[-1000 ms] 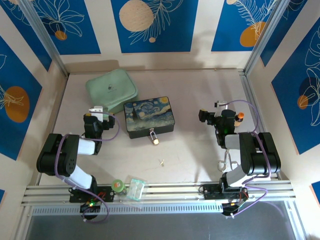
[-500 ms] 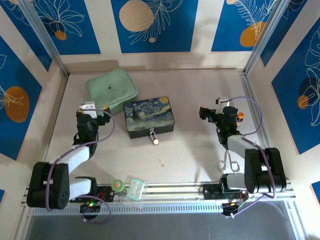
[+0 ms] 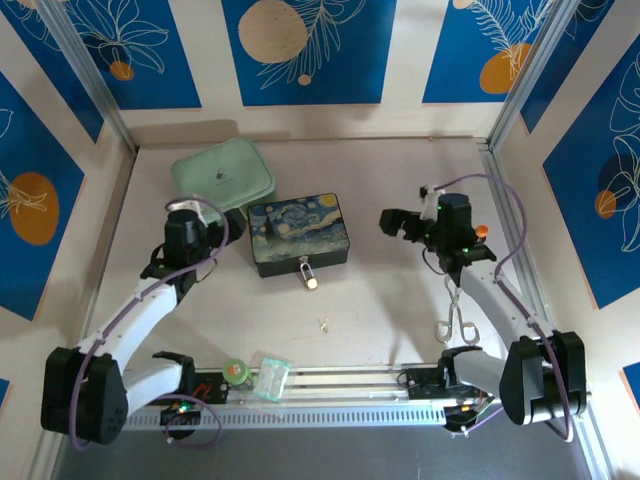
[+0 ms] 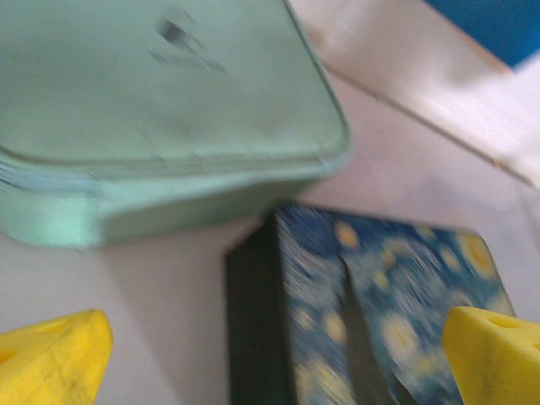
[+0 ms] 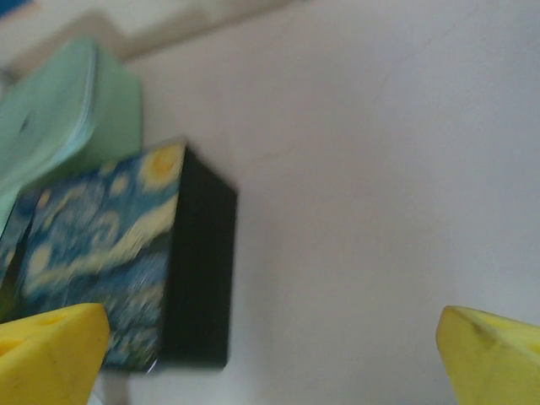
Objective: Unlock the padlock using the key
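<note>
With left gripper (image 4: pixel 274 359) and right gripper (image 5: pixel 270 354) both spread wide and empty, best pinch the key (image 3: pixel 323 323) squarely first; the padlock (image 3: pixel 308 274) sits at the box's (image 3: pixel 298 230) front.

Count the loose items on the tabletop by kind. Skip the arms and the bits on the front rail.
mint green case: 1
painted box: 1
padlock: 1
key: 1
scissors: 1
orange-capped bottle: 1
Total: 6

My pale table (image 3: pixel 400 300), lightly laid.
Painted box (image 3: pixel 298 234) between my left fingers (image 4: pixel 51 354) and right fingers (image 5: pixel 494 354); green case (image 3: pixel 222 177) beyond the left; key (image 3: pixel 324 323) and scissors (image 3: pixel 457 318) nearer me.
</note>
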`<state>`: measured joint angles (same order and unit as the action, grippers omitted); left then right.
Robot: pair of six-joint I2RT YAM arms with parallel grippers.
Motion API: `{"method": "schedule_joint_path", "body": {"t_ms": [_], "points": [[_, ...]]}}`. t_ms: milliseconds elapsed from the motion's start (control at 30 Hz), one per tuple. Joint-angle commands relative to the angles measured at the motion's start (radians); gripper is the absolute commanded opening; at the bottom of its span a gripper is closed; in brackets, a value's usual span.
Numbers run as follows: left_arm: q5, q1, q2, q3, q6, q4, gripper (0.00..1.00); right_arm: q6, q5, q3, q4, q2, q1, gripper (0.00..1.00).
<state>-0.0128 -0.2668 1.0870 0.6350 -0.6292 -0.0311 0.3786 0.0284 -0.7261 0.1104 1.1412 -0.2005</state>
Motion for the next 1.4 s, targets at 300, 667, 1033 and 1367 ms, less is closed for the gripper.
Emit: {"method": "schedule_joint_path", "body": {"t_ms": [300,667,1033,1367], "points": [[-0.003,-0.36,0.01,0.101,-0.228,0.448,0.97,0.237,-0.183,-0.008,0.35,-0.029,-0.511,0.83],[0.1,-0.516,-0.054,-0.059,-0.394,0.395,0.91,0.343,-0.439,0.062,0.247,0.028,-0.885,0.67],[0.154,-0.632,0.085,-0.035,-0.485,0.296,0.83,0.405,-0.445,0.041,0.209,0.189,-0.934,0.6],[0.182,-0.634,0.047,-0.056,-0.483,0.327,0.81,0.43,-0.472,-0.016,0.172,0.337,-0.997,0.48]]}}
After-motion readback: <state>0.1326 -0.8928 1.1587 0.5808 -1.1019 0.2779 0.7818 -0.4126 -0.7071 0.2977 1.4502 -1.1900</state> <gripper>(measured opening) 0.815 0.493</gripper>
